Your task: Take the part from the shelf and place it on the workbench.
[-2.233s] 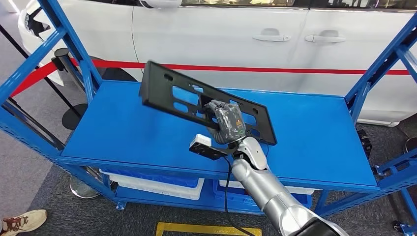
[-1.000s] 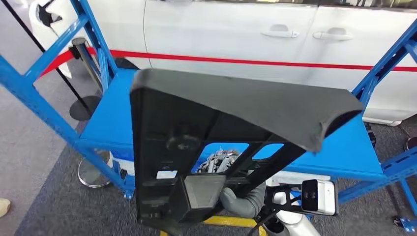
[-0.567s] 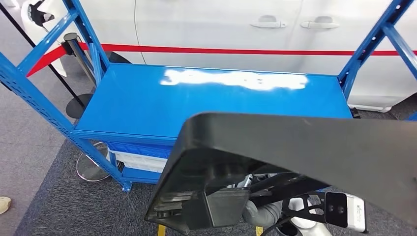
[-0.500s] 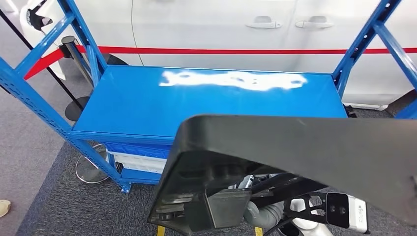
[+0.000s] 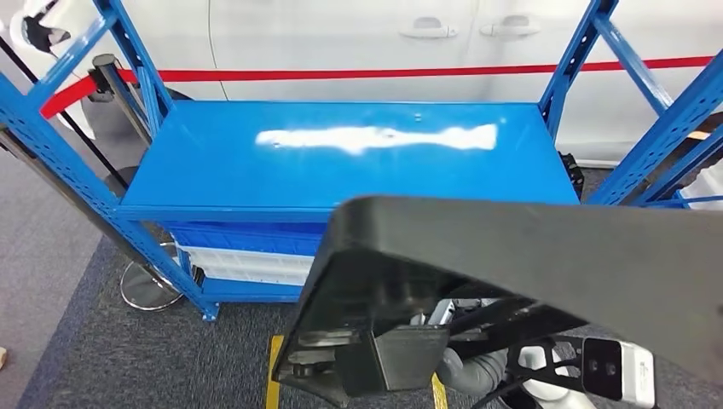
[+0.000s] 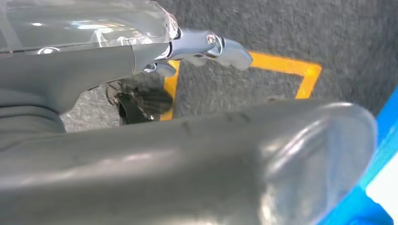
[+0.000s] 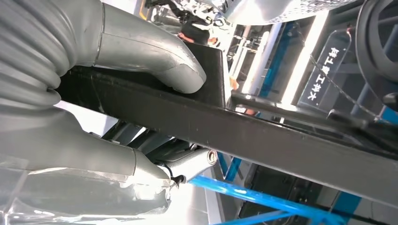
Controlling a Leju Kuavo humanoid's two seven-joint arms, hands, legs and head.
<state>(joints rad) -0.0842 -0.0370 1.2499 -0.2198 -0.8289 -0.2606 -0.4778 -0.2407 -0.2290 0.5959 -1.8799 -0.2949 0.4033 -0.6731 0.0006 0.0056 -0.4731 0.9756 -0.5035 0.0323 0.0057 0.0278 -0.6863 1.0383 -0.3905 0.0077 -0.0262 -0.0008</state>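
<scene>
part (image 5: pixel 546 256): matt black | shelf (image 5: pixel 222 170): bright blue, white glare streak | car (image 5: pixel 341 38): white, red barrier belt in front | floor (image 5: pixel 94 358): dark grey carpet, yellow marking (image 6: pixel 281 65) | right hand (image 7: pixel 84 93): grey, ribbed cover | bins (image 5: pixel 239 256): blue and white

Black part (image 5: pixel 546 256): matt moulded plastic, smooth, faint sheen on the rim. Shelf (image 5: pixel 341 162): blue painted metal, glossy, white glare streak across the deck. Floor (image 5: pixel 111 358): grey carpet, rough pile. Right hand (image 7: pixel 84 93): grey ribbed rubbery cover, smooth matt thumb. Car door (image 5: pixel 341 38): glossy white paint.
</scene>
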